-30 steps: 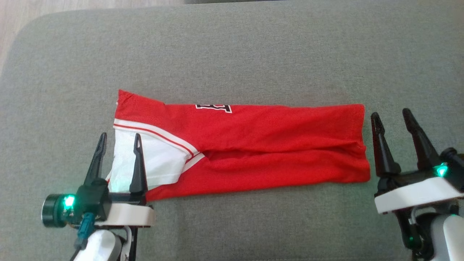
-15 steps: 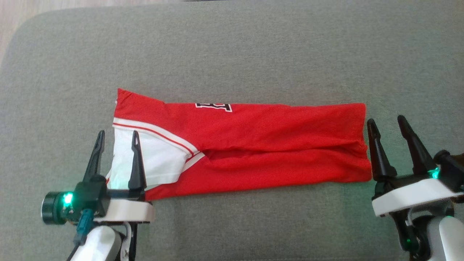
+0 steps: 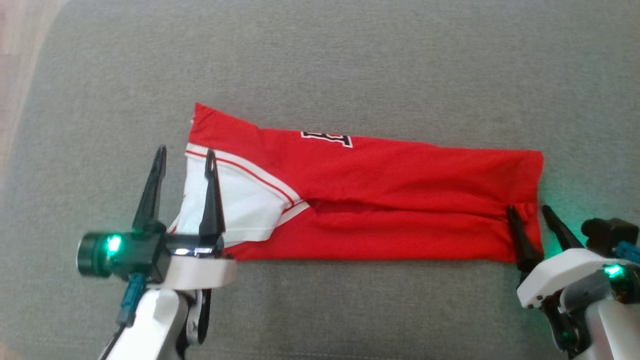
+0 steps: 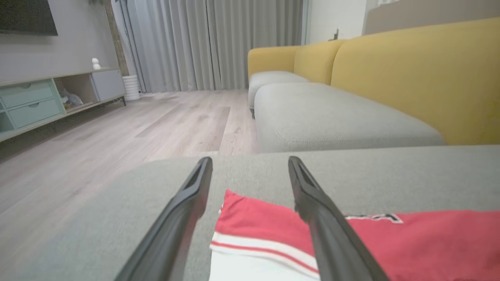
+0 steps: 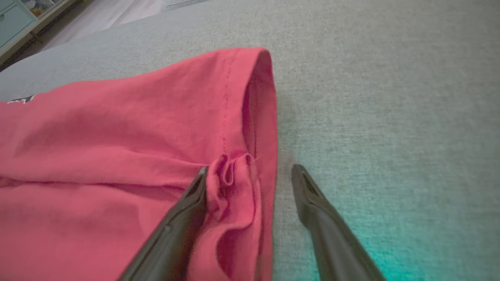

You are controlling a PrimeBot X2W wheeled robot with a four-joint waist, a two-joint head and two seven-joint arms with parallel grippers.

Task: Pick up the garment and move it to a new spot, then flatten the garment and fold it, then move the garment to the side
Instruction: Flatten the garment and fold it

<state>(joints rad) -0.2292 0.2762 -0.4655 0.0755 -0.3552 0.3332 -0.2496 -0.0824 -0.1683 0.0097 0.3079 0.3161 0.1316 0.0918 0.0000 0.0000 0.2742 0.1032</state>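
garment [image 3: 380, 200]: red mesh-like cloth, matt | cushion [image 3: 350, 65]: grey woven fabric, rough

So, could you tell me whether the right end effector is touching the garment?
Touching: right wrist view shows one finger of the right end effector pressed into the garment hem.
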